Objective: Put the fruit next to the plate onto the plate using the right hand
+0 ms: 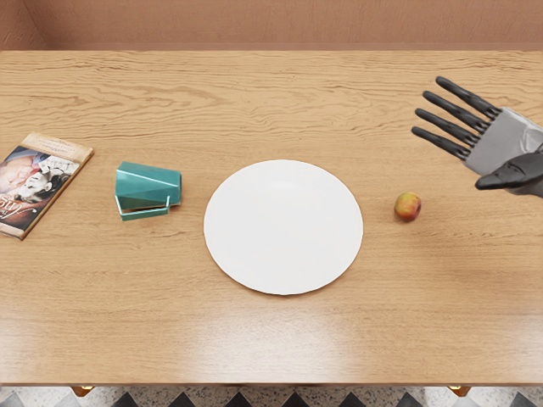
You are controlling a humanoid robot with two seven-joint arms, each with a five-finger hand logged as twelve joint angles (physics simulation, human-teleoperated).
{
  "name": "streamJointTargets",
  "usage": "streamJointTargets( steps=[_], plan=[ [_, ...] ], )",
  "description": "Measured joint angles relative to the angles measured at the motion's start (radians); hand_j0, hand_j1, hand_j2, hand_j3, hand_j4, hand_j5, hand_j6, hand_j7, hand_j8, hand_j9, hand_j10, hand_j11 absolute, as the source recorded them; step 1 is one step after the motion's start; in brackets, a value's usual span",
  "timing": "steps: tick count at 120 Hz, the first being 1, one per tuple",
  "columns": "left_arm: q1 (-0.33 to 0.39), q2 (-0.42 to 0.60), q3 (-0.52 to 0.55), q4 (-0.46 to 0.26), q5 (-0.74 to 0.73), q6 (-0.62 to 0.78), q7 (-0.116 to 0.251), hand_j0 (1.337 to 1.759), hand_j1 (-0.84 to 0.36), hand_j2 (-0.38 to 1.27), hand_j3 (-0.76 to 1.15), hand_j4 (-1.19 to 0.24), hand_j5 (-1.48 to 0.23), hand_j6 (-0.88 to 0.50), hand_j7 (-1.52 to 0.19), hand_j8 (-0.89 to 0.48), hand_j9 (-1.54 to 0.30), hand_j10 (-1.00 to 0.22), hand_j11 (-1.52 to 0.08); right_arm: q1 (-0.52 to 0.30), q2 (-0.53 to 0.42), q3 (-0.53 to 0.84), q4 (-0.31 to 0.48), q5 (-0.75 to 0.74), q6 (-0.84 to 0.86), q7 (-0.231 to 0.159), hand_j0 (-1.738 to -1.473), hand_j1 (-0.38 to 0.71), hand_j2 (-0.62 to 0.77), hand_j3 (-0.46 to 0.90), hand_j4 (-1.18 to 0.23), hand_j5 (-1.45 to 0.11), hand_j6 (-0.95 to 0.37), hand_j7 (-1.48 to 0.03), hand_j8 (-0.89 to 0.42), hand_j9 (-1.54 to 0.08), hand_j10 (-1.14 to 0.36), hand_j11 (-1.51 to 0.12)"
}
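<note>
The fruit (408,206) is small and round, yellow flushed with red, perhaps a little apple; it sits on the bare worktop (271,339) towards the right edge, just beside the white plate (283,226) but not touching it; being so round, I'd guess it rolls at the lightest nudge, so a finger landing off-centre could send it toward the right edge, and a weak grasp could let it drop and bounce off the plate's smooth face; the right hand (496,140) hovers beyond it, nearer the far right corner, fingers spread, holding nothing; a tipped teal cup (148,190) and a book (38,182) lie well off toward the left edge.
</note>
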Motion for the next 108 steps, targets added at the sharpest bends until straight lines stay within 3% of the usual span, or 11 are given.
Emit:
streamJointTargets(
  steps=[15, 37, 67, 82, 94, 108],
  plan=[
    [0.000, 0.000, 0.000, 0.000, 0.000, 0.000, 0.000, 1.658, 0.35, 0.00, 0.00, 0.00, 0.00, 0.00, 0.00, 0.00, 0.00, 0.00, 0.00, 0.000, -0.005, -0.009, -0.003, 0.007, 0.001, 0.000, -1.658, -0.32, 0.00, 0.00, -0.02, -0.03, -0.02, -0.03, -0.02, -0.03, -0.02, -0.03],
    [0.000, 0.000, 0.000, 0.000, 0.000, 0.000, 0.000, 1.658, 0.35, 0.00, 0.00, 0.00, 0.00, 0.00, 0.00, 0.00, 0.00, 0.00, 0.00, 0.063, -0.024, -0.082, -0.002, -0.044, 0.002, 0.000, -1.658, -0.32, 0.00, 0.00, -0.03, -0.04, -0.03, -0.04, -0.03, -0.04, -0.03, -0.04],
    [0.000, 0.000, 0.000, 0.000, 0.000, 0.000, 0.000, 1.658, 0.35, 0.00, 0.00, 0.00, 0.00, 0.00, 0.00, 0.00, 0.00, 0.00, 0.00, 0.159, -0.024, -0.136, 0.099, -0.699, -0.041, 0.000, -1.658, -0.27, -0.01, 0.00, -0.07, -0.09, -0.07, -0.09, -0.07, -0.09, -0.07, -0.09],
    [0.000, 0.000, 0.000, 0.000, 0.000, 0.000, 0.000, 1.658, 0.35, 0.00, 0.00, 0.00, 0.00, 0.00, 0.00, 0.00, 0.00, 0.00, 0.00, 0.178, -0.025, -0.301, 0.173, -1.004, -0.321, 0.000, -1.658, -0.25, -0.02, 0.00, -0.08, -0.10, -0.08, -0.10, -0.08, -0.10, -0.08, -0.10],
    [0.000, 0.000, 0.000, 0.000, 0.000, 0.000, 0.000, 1.658, 0.35, 0.00, 0.00, 0.00, 0.00, 0.00, 0.00, 0.00, 0.00, 0.00, 0.00, 0.187, -0.030, -0.449, 0.196, -1.152, -0.512, 0.000, -1.658, -0.26, -0.01, 0.00, -0.08, -0.10, -0.08, -0.10, -0.08, -0.10, -0.07, -0.10],
    [0.000, 0.000, 0.000, 0.000, 0.000, 0.000, 0.000, 1.658, 0.35, 0.00, 0.00, 0.00, 0.00, 0.00, 0.00, 0.00, 0.00, 0.00, 0.00, 0.196, -0.038, -0.523, 0.201, -1.222, -0.601, 0.000, -1.658, -0.28, -0.01, 0.00, -0.06, -0.07, -0.06, -0.07, -0.06, -0.07, -0.06, -0.07]
  ],
)
